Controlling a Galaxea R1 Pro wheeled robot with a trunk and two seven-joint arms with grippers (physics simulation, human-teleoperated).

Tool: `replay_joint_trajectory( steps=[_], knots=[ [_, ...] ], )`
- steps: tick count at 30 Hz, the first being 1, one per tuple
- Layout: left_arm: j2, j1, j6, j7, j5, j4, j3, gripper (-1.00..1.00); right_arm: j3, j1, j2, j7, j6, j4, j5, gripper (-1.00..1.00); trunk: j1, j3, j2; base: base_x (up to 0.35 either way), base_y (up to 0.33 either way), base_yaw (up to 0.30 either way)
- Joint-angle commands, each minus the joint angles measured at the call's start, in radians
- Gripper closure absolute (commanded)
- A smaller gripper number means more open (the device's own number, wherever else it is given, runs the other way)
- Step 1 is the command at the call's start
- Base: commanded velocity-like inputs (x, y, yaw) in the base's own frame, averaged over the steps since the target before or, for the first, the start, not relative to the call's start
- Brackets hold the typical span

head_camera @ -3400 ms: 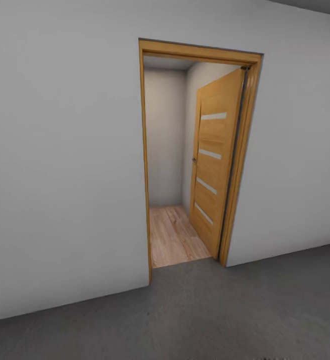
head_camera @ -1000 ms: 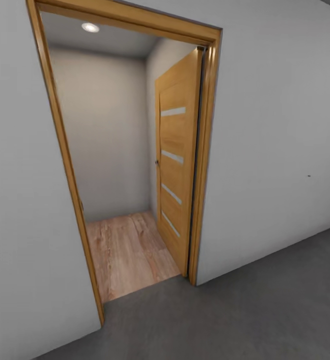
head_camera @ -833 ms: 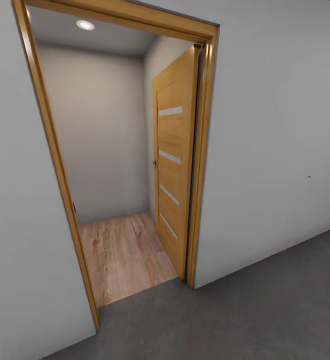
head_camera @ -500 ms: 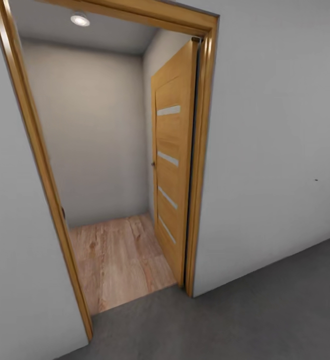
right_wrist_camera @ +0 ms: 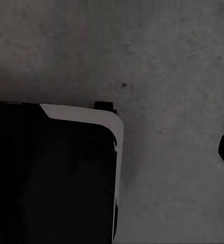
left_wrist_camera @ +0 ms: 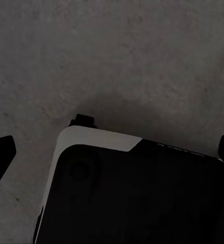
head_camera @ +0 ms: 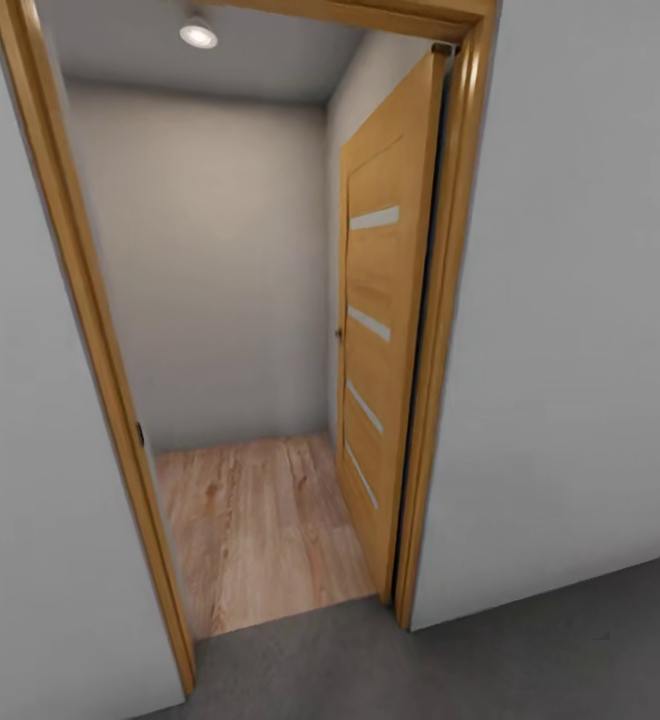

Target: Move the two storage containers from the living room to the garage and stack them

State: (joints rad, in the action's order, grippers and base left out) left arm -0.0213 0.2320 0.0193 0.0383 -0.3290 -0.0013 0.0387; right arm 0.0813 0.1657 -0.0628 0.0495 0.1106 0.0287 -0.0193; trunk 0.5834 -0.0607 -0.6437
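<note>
A white wall (head_camera: 580,300) fills the head view, cut by a wood-framed doorway (head_camera: 90,330). Grey concrete floor (head_camera: 490,660) runs up to the threshold; beyond it lies plank flooring (head_camera: 250,530) in a small beige-walled space lit by a round ceiling light (head_camera: 199,35). The door (head_camera: 385,330) stands swung inward against the right side. Both wrist views look down on the concrete and the robot's dark base (left_wrist_camera: 137,193). No bins show. Left fingertips (left_wrist_camera: 0,152) sit at opposite frame edges, spread wide; the right gripper's state cannot be told.
</note>
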Motion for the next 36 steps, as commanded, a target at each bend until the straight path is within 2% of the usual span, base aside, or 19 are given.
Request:
replay_joint_trajectory(
  steps=[1,29,36],
  knots=[
    [0.000,0.001,0.002,0.004,-0.009,0.001,0.004,-1.00,0.008,0.001,-0.001,0.003,0.006,0.003,-0.002,-1.00,0.001,-0.002,-0.001,0.296,-0.167,0.268],
    [0.000,0.001,0.002,0.003,-0.010,0.001,0.004,-1.00,0.008,0.001,-0.002,0.003,0.006,0.003,-0.002,-1.00,0.001,-0.002,-0.001,0.296,-0.160,0.268],
    [0.000,0.001,0.002,0.003,-0.010,0.001,0.004,-1.00,0.005,0.001,-0.003,0.001,0.007,0.003,-0.007,-1.00,0.001,-0.002,-0.001,0.297,-0.155,0.081]
  ],
)
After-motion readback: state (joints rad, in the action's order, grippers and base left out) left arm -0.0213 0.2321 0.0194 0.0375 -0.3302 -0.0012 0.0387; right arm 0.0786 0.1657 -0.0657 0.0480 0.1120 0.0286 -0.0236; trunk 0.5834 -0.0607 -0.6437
